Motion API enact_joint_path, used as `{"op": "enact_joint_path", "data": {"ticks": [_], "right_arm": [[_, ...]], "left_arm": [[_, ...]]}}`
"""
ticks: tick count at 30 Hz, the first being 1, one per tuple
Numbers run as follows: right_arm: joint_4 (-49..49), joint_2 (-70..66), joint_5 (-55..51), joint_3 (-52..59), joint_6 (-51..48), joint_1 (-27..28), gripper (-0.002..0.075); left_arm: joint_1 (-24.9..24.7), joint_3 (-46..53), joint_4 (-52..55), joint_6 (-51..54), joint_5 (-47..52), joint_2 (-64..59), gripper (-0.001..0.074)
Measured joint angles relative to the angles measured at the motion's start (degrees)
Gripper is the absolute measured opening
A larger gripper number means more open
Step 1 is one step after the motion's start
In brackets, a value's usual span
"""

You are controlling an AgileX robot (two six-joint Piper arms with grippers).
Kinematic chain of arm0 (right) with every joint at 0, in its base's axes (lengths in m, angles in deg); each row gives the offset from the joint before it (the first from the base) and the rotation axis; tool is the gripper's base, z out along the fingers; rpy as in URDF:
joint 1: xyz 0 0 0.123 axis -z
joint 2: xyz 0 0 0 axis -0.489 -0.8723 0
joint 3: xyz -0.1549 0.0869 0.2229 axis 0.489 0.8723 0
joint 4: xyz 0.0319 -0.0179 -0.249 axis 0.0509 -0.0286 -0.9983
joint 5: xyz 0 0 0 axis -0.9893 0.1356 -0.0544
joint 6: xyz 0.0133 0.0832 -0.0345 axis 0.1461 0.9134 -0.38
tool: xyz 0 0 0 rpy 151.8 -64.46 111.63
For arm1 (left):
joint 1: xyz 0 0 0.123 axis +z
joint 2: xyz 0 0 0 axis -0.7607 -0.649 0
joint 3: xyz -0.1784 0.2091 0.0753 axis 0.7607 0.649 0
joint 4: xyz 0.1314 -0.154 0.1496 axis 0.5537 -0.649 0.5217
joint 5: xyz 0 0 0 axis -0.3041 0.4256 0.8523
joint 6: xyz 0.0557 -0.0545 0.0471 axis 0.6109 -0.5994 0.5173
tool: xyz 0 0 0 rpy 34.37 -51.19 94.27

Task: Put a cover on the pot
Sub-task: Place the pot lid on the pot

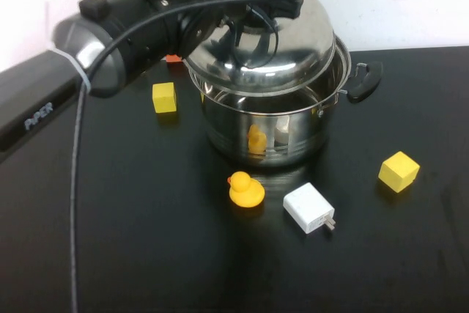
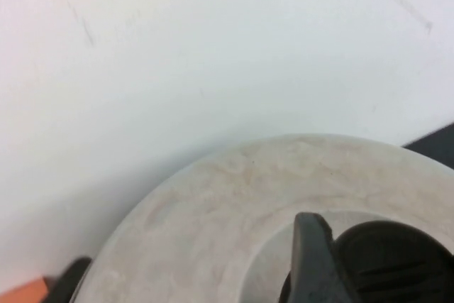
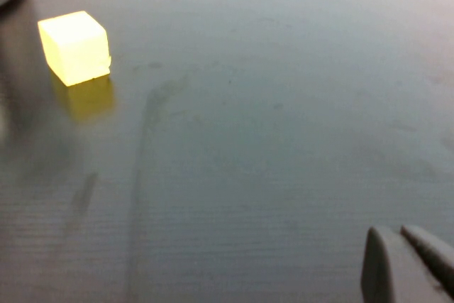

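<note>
Pot (image 1: pixel 272 133) stands at the tabletop's (image 1: pixel 146 254) 12 o'clock, lid (image 1: pixel 293 42) tilted over its rim. Left gripper (image 1: pixel 253 12) is on the lid's knob (image 2: pixel 394 260); its jaws stand half open, gripping it. Right gripper (image 3: pixel 408 264) hangs low over bare tabletop, jaws together, cube (image 3: pixel 74 46) well apart.

Pot (image 1: pixel 271 133) & lid (image 1: pixel 282 34): shiny silver steel; pot handle (image 1: pixel 364 80) black. Bench (image 1: pixel 146 254) black. Duck (image 1: pixel 245 190) yellow w/ orange beak. 2 cubes (image 1: pixel 164 97) (image 1: pixel 399 171) yellow. Charger (image 1: pixel 308 208) white. Left gripper (image 1: pixel 253 1) black; right gripper (image 3: pixel 408 264) grey.
</note>
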Motion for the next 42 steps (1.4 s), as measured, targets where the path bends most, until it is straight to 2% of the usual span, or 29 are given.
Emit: {"op": "enact_joint_path", "data": {"ticks": [16,42], "right_arm": [[0.0,0.0,0.0,0.0,0.0,0.0,-0.0002],[0.0,0.0,0.0,0.0,0.0,0.0,-0.0002]], "left_arm": [[-0.18,-0.5,-6.25,-3.72,2.11,-2.33,0.0338],[-0.53,-1.13,-5.82,-3.75,1.28,-4.41,0.0338]]}}
